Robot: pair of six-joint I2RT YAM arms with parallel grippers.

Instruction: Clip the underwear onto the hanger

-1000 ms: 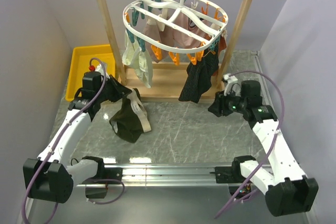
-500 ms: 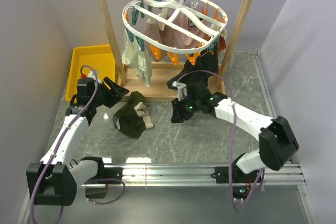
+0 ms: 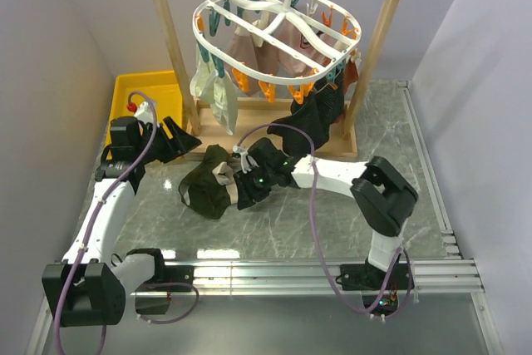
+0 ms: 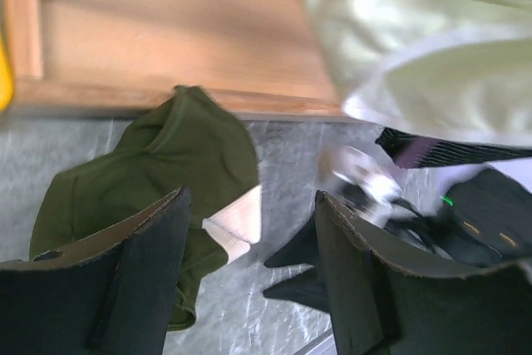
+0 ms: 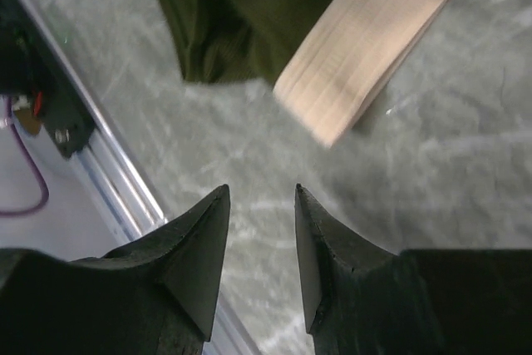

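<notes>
The underwear (image 3: 206, 189), dark olive with a pale beige waistband (image 3: 224, 170), lies crumpled on the table in front of the wooden frame. My left gripper (image 3: 184, 137) hangs open up and left of it, holding nothing; in the left wrist view (image 4: 249, 243) the underwear (image 4: 158, 160) lies below between the fingers. My right gripper (image 3: 245, 193) is open at the underwear's right edge; its wrist view (image 5: 262, 201) has bare table between the tips and the waistband (image 5: 374, 47) just ahead. The white hanger (image 3: 278, 31) with orange and teal clips hangs from the rail.
A wooden rail frame (image 3: 170, 47) stands at the back of the table. Pale (image 3: 212, 93), pinkish (image 3: 287, 47) and black ribbed (image 3: 320, 114) garments hang from the hanger. A yellow tray (image 3: 145, 93) sits at the back left. A metal rail (image 3: 274, 272) runs along the near edge.
My left gripper opened, let the underwear drop onto the table, and drew back to the left. My right arm swung from the far right across the table to the underwear.
</notes>
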